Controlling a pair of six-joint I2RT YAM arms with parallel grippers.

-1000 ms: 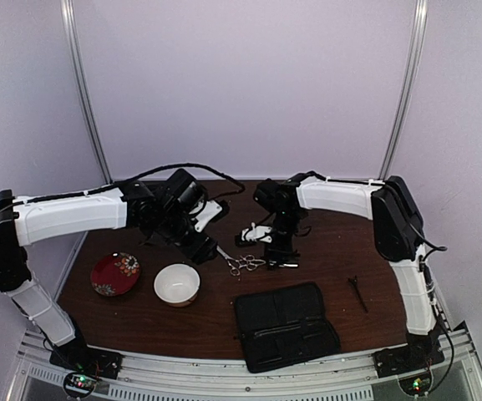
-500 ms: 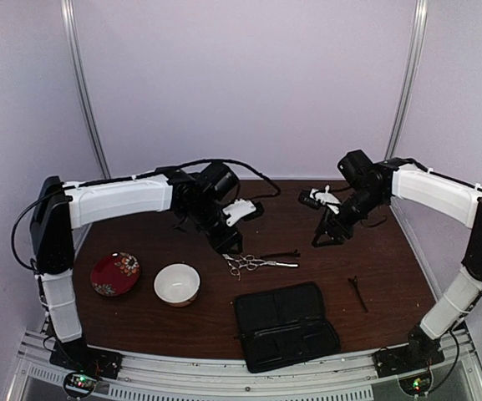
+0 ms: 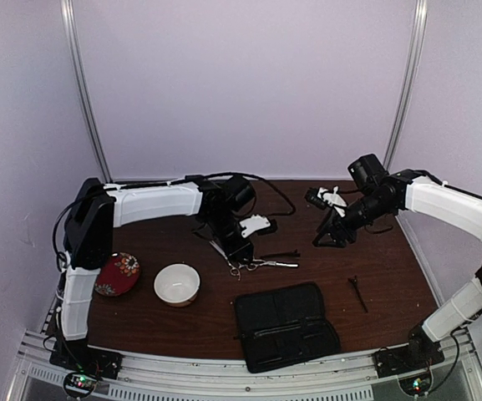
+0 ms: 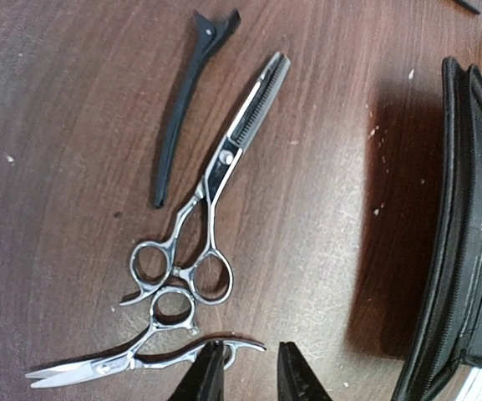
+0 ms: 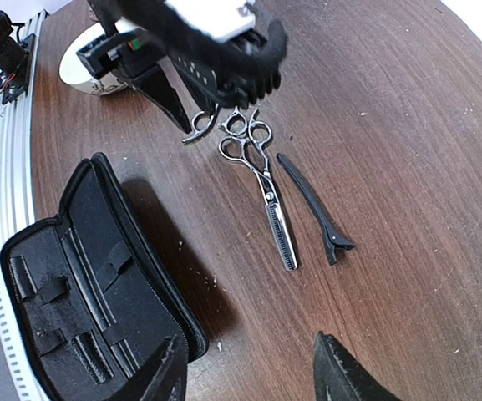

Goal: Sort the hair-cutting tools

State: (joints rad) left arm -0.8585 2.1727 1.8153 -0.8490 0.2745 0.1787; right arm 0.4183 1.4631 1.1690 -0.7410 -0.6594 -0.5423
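The left tool [image 4: 251, 361] hangs low over the dark wooden tabletop [image 4: 57, 209], just beyond the far edge of the open black zip pouch [image 4: 466, 234]. Its fingers stand a narrow gap apart with nothing plainly held. The plain-bladed silver scissors [image 4: 115, 363] lie flat there, their curved finger rest right at one finger; whether they touch is hard to judge. The silver toothed thinning shears [image 4: 220, 159] and a slim black hair clip [image 4: 182, 100] lie slightly farther from the pouch. A clean pick needs the gap centred on one handle shank, clear of the shears' rings just beside. The right tool [image 5: 253, 372] hovers above the bare tabletop beyond the pouch, wide open and empty.
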